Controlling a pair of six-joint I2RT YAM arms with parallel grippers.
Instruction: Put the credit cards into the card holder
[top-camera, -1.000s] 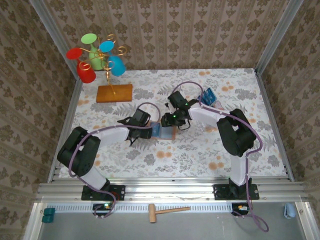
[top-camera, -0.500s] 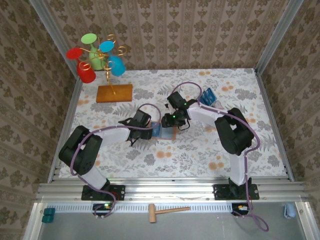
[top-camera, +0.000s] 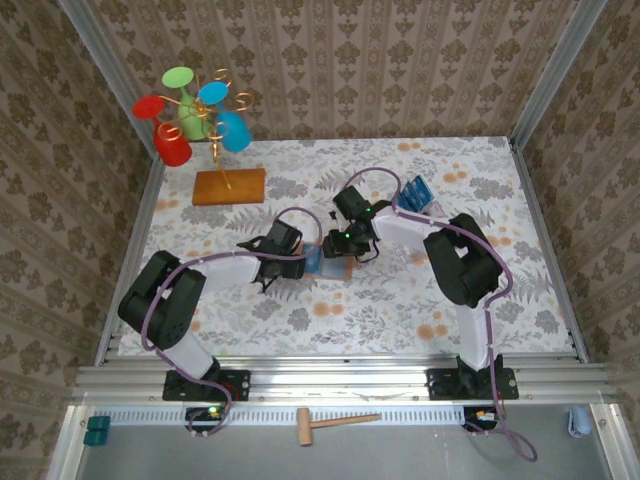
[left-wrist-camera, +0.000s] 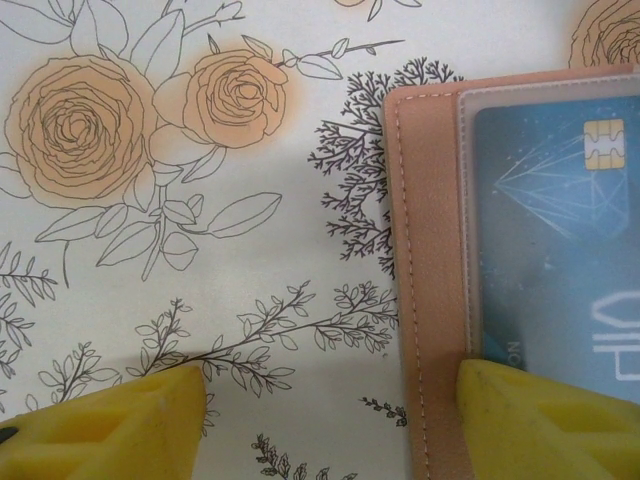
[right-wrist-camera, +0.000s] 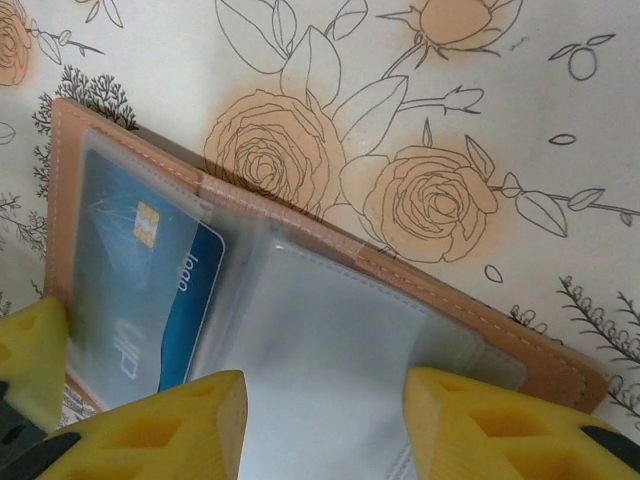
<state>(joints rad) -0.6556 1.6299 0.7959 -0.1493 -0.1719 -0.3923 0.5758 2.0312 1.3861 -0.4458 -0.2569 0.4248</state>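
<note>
The card holder (top-camera: 330, 266) lies open on the flowered table between my two grippers. One blue credit card (left-wrist-camera: 560, 250) sits under its clear left pocket (right-wrist-camera: 140, 280). My left gripper (left-wrist-camera: 330, 425) is open and astride the holder's tan left edge (left-wrist-camera: 430, 250), one yellow fingertip (left-wrist-camera: 540, 420) over the pocketed card and the other on the cloth. My right gripper (right-wrist-camera: 325, 430) is open low over the pale clear sleeve on the right half of the holder (right-wrist-camera: 440, 288), with nothing between its fingers. In the top view the left gripper (top-camera: 303, 262) and right gripper (top-camera: 335, 243) are close together.
More blue cards stand in a clear tray (top-camera: 418, 192) at the back right. An orange-brown wooden slab (top-camera: 228, 186) with a gold stem carrying coloured cups stands at the back left. A wooden hammer (top-camera: 335, 422) lies beyond the near rail.
The right arm's elbow has drifted a little to the left. Both grippers stay over the open card holder, jaws unchanged.
</note>
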